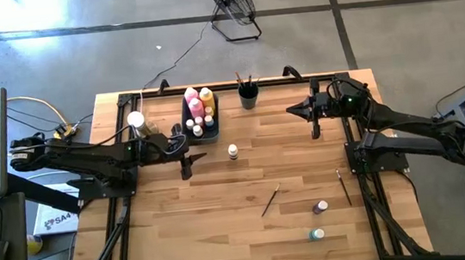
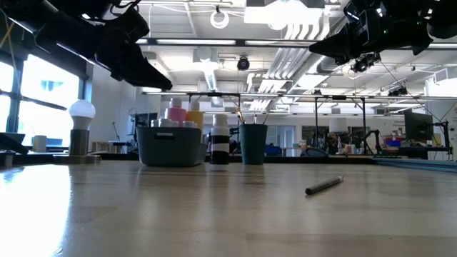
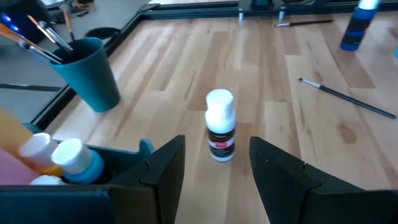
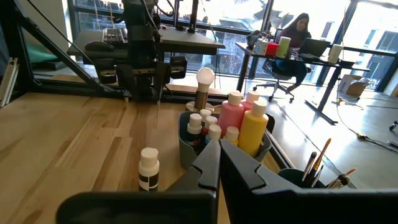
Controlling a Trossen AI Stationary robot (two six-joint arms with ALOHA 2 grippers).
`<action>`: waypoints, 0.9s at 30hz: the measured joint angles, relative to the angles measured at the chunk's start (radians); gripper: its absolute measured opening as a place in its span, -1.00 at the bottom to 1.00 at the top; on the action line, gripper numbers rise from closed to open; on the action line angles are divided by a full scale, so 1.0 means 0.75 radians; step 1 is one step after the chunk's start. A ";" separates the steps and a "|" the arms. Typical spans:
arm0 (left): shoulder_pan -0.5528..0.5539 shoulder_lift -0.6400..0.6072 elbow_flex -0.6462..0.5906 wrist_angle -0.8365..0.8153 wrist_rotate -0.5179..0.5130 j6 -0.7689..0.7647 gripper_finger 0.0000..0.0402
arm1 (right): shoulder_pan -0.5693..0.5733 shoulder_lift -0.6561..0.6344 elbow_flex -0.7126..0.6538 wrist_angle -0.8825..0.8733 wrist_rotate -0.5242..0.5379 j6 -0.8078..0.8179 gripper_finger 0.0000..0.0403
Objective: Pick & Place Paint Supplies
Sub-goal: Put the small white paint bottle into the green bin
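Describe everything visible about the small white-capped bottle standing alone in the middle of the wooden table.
The small white-capped bottle stands upright on the light wooden table, apart from the dark bin of other bottles. It has a rounded white cap, a white neck and a white body carrying a black label with a red band; it looks like plastic. Nothing touches it but the tabletop. The left gripper is open, its fingers to either side of it and short of it, no contact.
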 joint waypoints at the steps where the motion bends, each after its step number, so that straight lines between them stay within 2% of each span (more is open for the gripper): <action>1: -0.001 0.000 0.000 -0.007 0.006 -0.001 -0.13 | 0.000 0.000 0.000 0.000 0.000 0.000 -0.99; 7: 0.000 0.000 0.000 -0.013 0.057 -0.010 -0.13 | 0.000 0.000 0.000 0.000 0.000 0.000 -0.99; 27: 0.000 0.000 0.000 0.013 0.057 -0.009 -0.13 | 0.000 0.001 0.000 -0.001 0.000 0.000 -0.99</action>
